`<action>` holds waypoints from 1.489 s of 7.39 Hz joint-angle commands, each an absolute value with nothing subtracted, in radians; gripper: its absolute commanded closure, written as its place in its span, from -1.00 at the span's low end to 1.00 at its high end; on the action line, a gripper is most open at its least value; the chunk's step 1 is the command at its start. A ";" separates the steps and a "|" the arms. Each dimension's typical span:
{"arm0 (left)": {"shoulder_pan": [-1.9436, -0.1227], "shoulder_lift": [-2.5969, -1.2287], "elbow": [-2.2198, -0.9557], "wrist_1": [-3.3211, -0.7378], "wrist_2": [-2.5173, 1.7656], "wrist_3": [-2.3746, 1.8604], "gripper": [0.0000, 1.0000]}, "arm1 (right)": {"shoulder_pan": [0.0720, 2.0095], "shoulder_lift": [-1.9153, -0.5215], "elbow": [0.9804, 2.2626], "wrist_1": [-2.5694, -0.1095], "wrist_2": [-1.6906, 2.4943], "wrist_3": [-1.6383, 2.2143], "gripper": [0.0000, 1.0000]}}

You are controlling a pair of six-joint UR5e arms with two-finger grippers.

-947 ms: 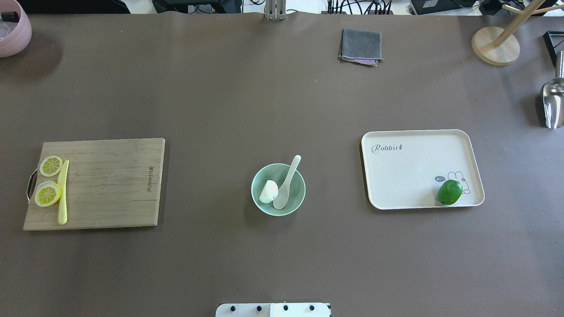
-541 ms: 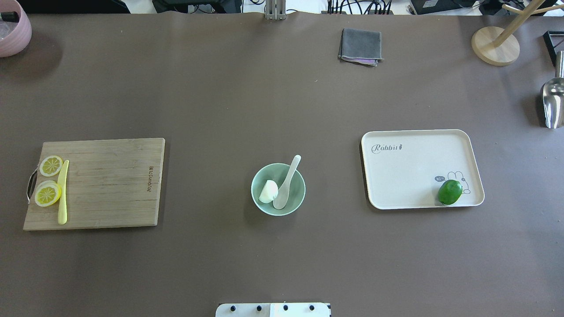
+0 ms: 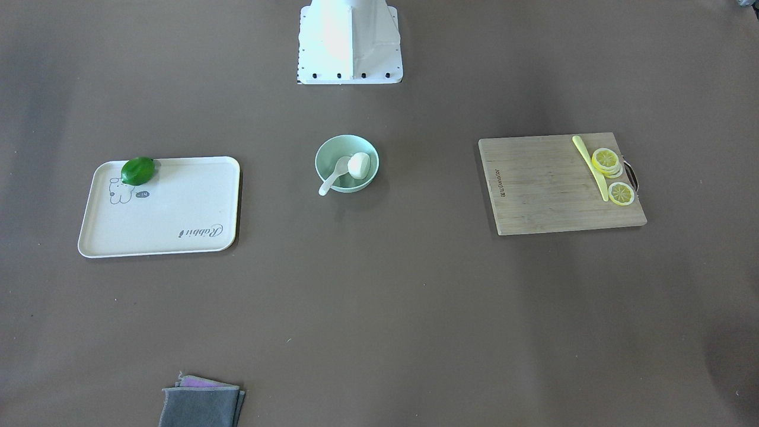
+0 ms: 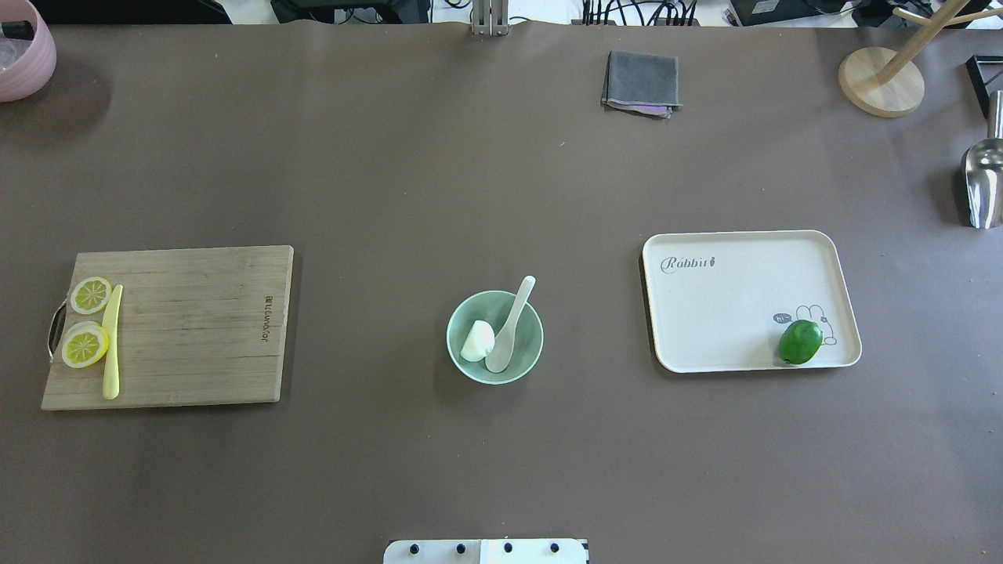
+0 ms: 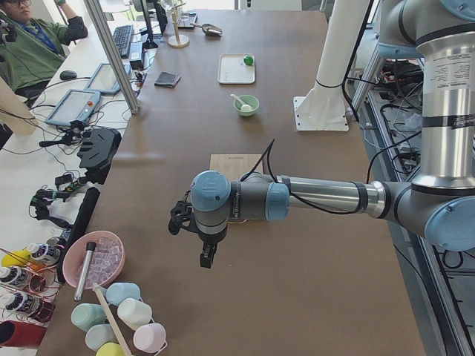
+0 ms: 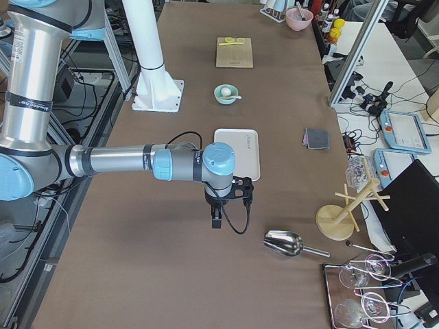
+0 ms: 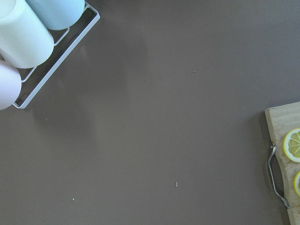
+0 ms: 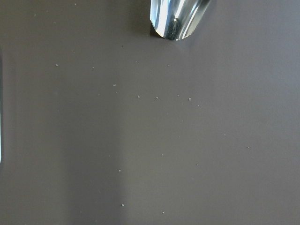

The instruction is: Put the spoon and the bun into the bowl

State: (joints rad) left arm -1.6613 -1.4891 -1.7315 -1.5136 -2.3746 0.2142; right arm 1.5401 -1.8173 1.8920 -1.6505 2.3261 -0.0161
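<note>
The pale mint-green bowl (image 4: 456, 325) stands mid-table; it also shows in the front view (image 3: 347, 140). The white bun (image 4: 477, 341) lies inside it on the left. The white spoon (image 4: 509, 325) rests with its scoop in the bowl beside the bun, its handle leaning over the far rim. My left gripper (image 5: 206, 256) hangs over the table's left end, far from the bowl. My right gripper (image 6: 215, 221) hangs over the right end, near a metal scoop. I cannot tell whether either is open or shut.
A wooden cutting board (image 4: 172, 325) with lemon slices and a yellow knife (image 4: 112, 342) lies left of the bowl. A cream tray (image 4: 744, 301) with a green lime (image 4: 800, 341) lies to the right. A grey cloth (image 4: 641, 81), metal scoop (image 4: 983, 184) and pink bowl (image 4: 23, 51) sit at the far edges.
</note>
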 commanded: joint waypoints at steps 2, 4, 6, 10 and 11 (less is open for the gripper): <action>-1.661 -1.488 -1.730 -1.513 -2.375 0.215 -0.97 | 1.540 -1.821 1.887 -1.651 2.327 -0.015 -1.00; -1.661 -1.488 -1.732 -1.513 -2.375 0.216 -0.97 | 1.540 -1.821 1.887 -1.649 2.327 -0.015 -1.00; -1.661 -1.488 -1.732 -1.513 -2.375 0.216 -0.97 | 1.540 -1.821 1.888 -1.649 2.326 -0.015 -1.00; -1.661 -1.474 -1.738 -1.514 -2.375 0.216 -0.97 | 1.540 -1.821 1.888 -1.649 2.322 -0.017 -1.00; -1.661 -1.454 -1.761 -1.514 -2.375 0.216 -0.97 | 1.540 -1.821 1.890 -1.649 2.322 -0.017 -1.00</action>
State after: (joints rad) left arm -1.6613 -1.4722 -1.7415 -1.5140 -2.3746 0.2163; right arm 1.5401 -1.8208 1.8888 -1.6492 2.3235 -0.0167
